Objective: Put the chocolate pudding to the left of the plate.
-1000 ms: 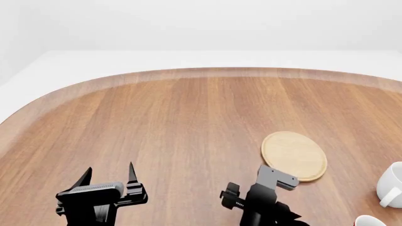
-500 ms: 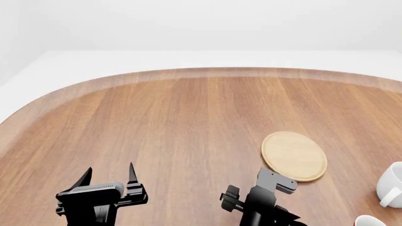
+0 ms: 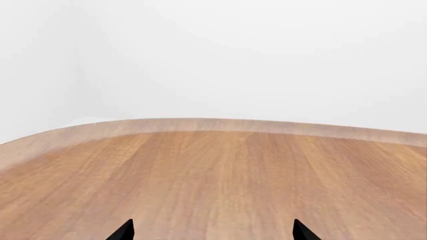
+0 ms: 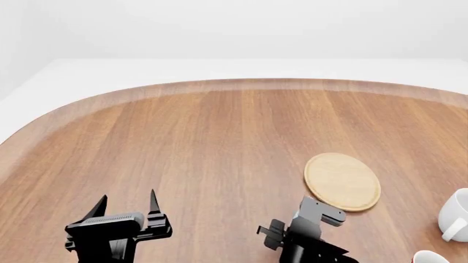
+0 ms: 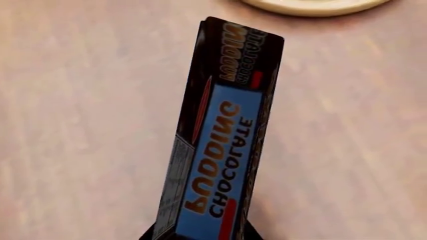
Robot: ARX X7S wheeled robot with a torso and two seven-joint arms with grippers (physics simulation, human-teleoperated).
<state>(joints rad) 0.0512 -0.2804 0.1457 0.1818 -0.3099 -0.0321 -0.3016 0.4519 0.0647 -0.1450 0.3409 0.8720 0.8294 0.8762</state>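
Note:
The chocolate pudding (image 5: 223, 150) is a slim carton with a blue face, dark brown sides and orange print. My right gripper (image 5: 200, 235) is shut on its lower end, and it hangs above the wood. In the head view the carton shows only as a small pale-blue sliver just near and left of the plate's front edge, sticking out of my right gripper (image 4: 308, 223). The plate (image 4: 342, 181) is a plain tan disc lying flat; only its edge (image 5: 313, 6) shows in the right wrist view. My left gripper (image 4: 127, 198) stands open and empty at the near left, its tips (image 3: 213, 232) wide apart.
A white mug (image 4: 457, 215) stands at the right edge, and the rim of a red mug (image 4: 431, 256) shows in the near right corner. The rounded wooden table (image 4: 219, 126) stretches far and left, its rim (image 3: 200, 125) curving ahead of the left gripper.
My right gripper with the carton has drawn slightly back toward me, off the plate's front edge, and its wrist has turned a little. The left arm has not moved.

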